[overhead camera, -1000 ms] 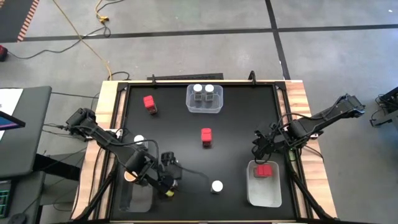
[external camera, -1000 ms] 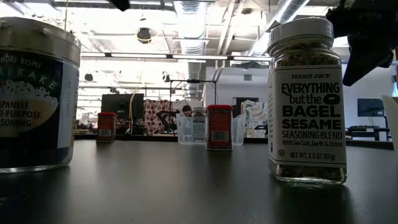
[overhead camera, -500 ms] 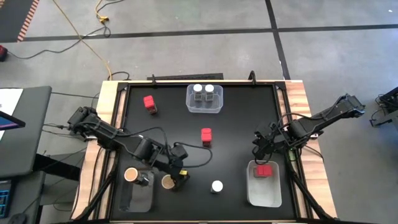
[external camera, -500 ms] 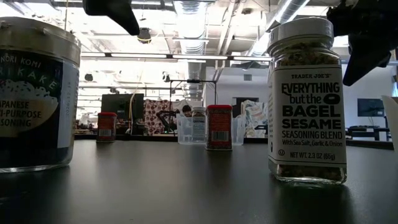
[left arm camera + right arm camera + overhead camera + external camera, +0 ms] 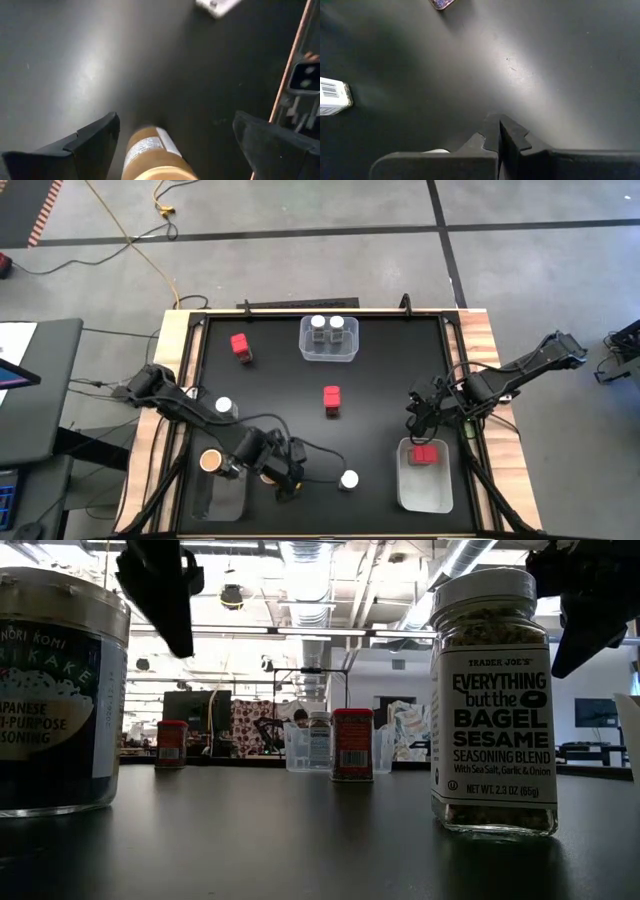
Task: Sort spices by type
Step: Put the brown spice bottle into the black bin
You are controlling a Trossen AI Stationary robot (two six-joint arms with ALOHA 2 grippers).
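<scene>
A tan-lidded spice jar (image 5: 150,157) stands upright on the black table (image 5: 380,380) near its front edge and shows large in the low view (image 5: 60,690). My left gripper (image 5: 172,130) hangs open over it, one finger (image 5: 85,145) on each side of the lid, touching nothing. A second tan-lidded jar (image 5: 210,462) stands in the near-left bin (image 5: 228,500). A white-lidded jar (image 5: 348,479) stands to the right. My right gripper (image 5: 420,415) hangs shut above the table by the right bin (image 5: 425,490).
Red boxes stand at the far left (image 5: 240,345) and mid-table (image 5: 331,400), and one (image 5: 425,453) lies in the right bin. The far bin (image 5: 328,352) holds two white-lidded jars. Another white-lidded jar (image 5: 224,407) stands under my left arm.
My left gripper has moved a little toward the table's right and near edges and come down over the tan-lidded jar, rolling about its own axis. It stays open. The jar has not moved.
</scene>
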